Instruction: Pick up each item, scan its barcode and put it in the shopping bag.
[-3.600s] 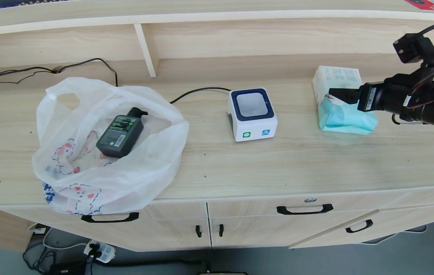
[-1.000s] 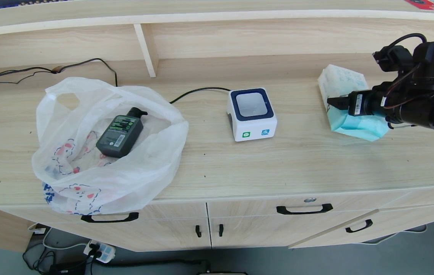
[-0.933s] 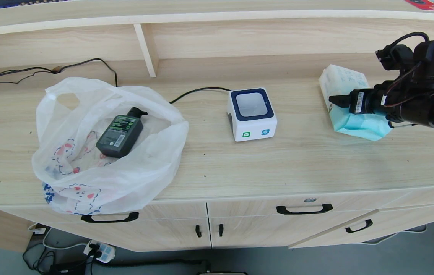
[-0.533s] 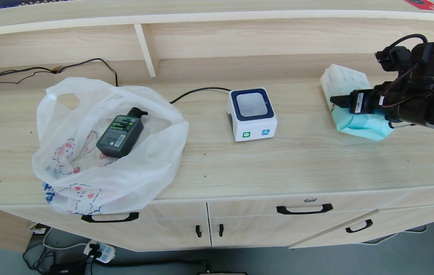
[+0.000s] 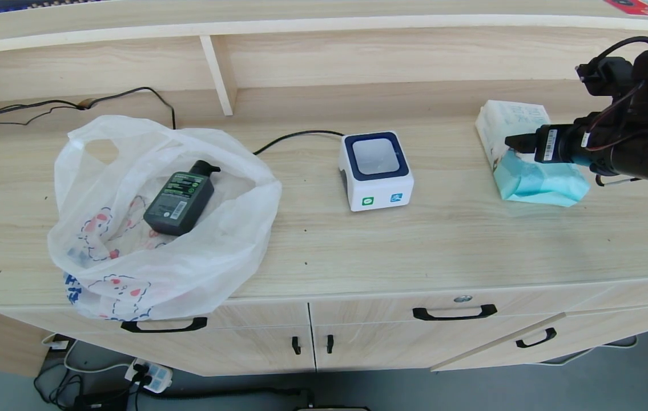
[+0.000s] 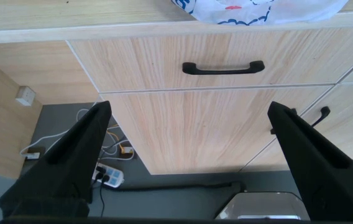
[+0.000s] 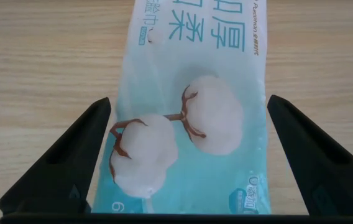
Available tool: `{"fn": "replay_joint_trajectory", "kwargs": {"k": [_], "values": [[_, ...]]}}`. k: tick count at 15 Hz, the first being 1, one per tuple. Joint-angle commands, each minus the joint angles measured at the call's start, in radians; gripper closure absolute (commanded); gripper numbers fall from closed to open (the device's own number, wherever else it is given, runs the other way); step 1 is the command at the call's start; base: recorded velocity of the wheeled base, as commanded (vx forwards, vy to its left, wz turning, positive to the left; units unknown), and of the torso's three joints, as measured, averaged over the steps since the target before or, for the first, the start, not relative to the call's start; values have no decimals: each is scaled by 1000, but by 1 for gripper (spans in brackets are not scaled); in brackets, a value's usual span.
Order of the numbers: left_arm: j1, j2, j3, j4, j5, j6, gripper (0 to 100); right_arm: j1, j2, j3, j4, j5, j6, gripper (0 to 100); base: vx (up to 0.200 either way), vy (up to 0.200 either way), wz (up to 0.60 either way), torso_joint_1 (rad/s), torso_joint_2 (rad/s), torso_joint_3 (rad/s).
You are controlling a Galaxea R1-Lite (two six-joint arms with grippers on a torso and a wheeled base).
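A pale wooden surface (image 5: pixel 443 245) carries a crumpled white plastic shopping bag (image 5: pixel 232 228) at the left. Well apart at the right, a soft teal-and-white tissue pack (image 5: pixel 535 182) lies flat. The black right gripper (image 5: pixel 513 141) straddles the pack, spread wide and holding nothing. The likely risk is that the slack wrapper crumples or slips free when pinched, or that the pack skids away.
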Motion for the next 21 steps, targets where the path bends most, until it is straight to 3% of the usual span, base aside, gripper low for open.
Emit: {"fn": "replay_joint_trajectory", "kwargs": {"k": [1, 5, 15, 21], "values": [[0, 2, 0, 0, 0, -1, 0, 12, 5, 7, -7, 3, 1, 0, 0, 0, 0, 0, 0, 0], [0, 2, 0, 0, 0, 1, 0, 39, 60, -16, -4, 3, 1, 0, 0, 0, 0, 0, 0, 0], [0, 2, 0, 0, 0, -1, 0, -28, 77, -192, 100, 26, 10, 0, 0, 0, 0, 0, 0, 0], [0, 2, 0, 0, 0, 1, 0, -28, 91, -149, 120, 27, 50, 0, 0, 0, 0, 0, 0, 0]]}}
